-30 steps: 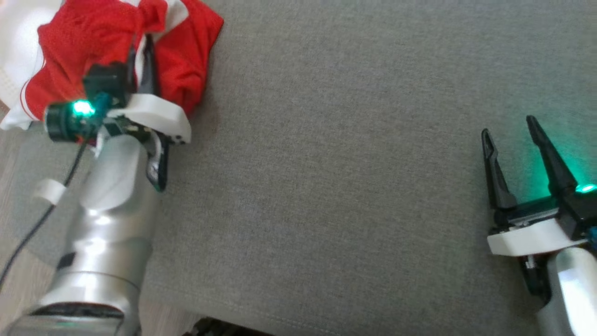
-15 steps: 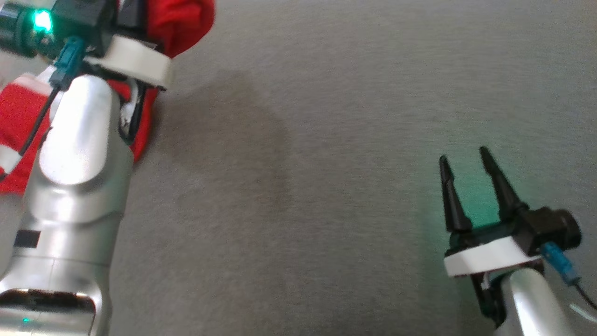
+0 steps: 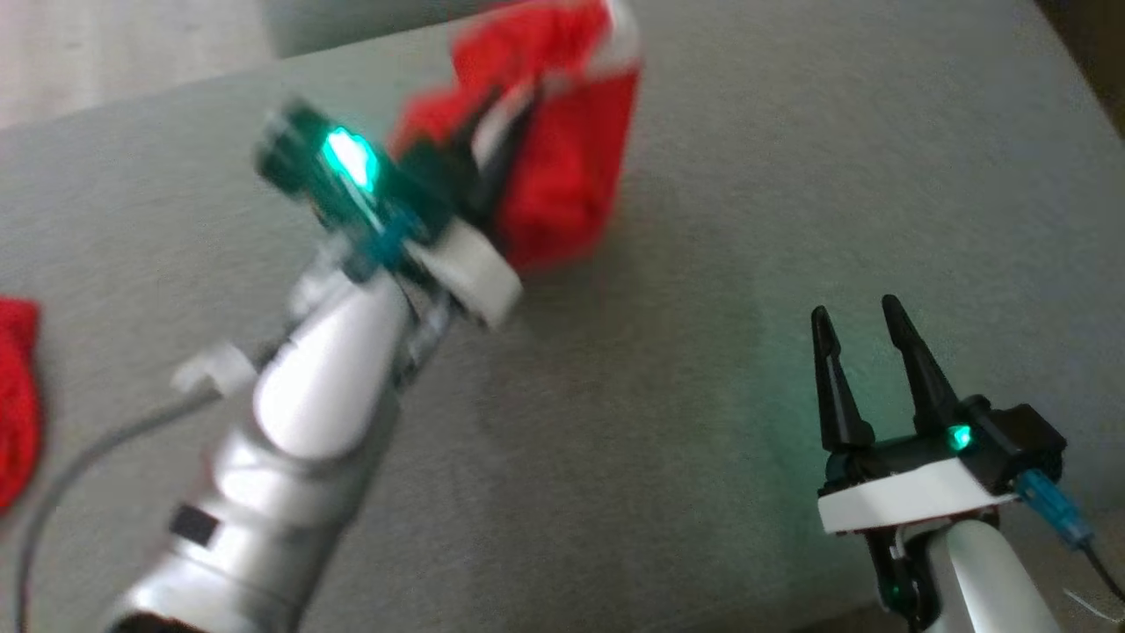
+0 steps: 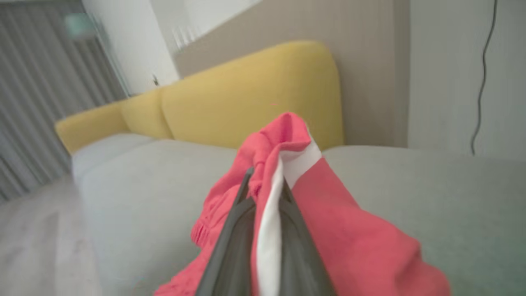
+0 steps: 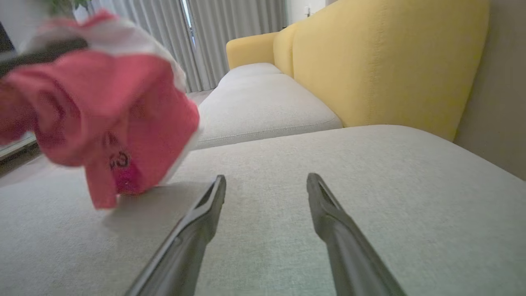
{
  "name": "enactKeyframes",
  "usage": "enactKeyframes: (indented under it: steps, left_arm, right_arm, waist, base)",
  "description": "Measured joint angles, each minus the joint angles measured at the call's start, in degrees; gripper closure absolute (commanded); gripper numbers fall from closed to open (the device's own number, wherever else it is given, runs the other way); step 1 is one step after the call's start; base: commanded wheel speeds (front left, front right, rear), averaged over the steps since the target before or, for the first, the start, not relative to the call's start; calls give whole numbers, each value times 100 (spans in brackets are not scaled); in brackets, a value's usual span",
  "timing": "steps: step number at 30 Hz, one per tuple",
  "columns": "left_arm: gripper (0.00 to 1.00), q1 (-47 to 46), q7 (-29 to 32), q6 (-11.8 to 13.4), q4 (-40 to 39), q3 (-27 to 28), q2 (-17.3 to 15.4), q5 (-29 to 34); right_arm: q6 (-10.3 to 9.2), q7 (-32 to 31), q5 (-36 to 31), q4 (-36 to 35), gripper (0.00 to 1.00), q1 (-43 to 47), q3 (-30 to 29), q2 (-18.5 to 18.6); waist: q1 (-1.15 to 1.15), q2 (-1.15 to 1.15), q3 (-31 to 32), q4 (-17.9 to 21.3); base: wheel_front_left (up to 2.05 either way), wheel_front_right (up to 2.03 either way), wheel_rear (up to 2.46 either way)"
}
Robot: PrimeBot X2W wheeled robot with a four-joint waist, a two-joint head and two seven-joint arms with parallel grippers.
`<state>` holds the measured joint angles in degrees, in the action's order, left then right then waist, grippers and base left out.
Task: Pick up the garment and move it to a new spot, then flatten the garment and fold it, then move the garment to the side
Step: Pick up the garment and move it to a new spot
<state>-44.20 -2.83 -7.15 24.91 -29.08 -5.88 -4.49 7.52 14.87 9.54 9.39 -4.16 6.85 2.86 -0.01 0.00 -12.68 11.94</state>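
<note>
Garment point(image 3: 562, 167), red with white trim, hangs bunched at 12 o'clock above the grey sofa cushion point(image 3: 703, 457), with the left gripper point(image 4: 266, 187) jaws pinching its folds. A second ago it lay heaped on the cushion, so the carry seems underway. Right gripper point(image 3: 854, 308) waits at 4 o'clock, jaws spread and empty. Another red cloth point(image 3: 16, 404) lies at 9 o'clock, out of the path.

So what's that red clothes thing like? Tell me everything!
The garment is red with white bands and a small dark print. It looks soft and is crumpled into a bunch. The left claw is shut on a fold near its top, so it hangs down, with its lowest edge clear of the grey cushion.
</note>
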Motion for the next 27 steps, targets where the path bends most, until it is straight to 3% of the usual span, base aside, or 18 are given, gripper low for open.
enactKeyframes:
  steps: [5,6,11,16,20,27]
  left_arm:
    - [96,601,-743,14,1139,-407,199,15]
    - [0,682,-869,42,1356,-403,211,-78]
    - [0,722,-1145,312,1556,-597,297,-182]
    - [0,824,-1183,984,166,-482,334,-297]
    - [0,1574,-1189,1386,-623,-103,327,-352]
    - [0,3125,-1188,1519,-1603,856,207,-594]
  right_arm:
    - [0,0,160,-10,0,-96,92,-8]
    - [0,0,178,-12,0,-147,102,-10]
    - [0,0,179,25,0,-216,45,-13]
    - [0,0,145,63,0,-197,-140,-15]
    - [0,0,25,67,0,-76,-274,-19]
    - [0,0,-9,89,0,227,-658,-22]
  waist:
    - [2,0,-371,419]
    - [2,0,-453,480]
    - [3,0,-671,601]
    - [2,0,-546,343]
    - [1,0,-282,-6]
    - [0,0,142,-651]
  base:
    - [0,0,0]
    - [0,0,0]
    - [0,0,0]
    - [0,0,0]
    - [0,0,0]
    - [0,0,0]
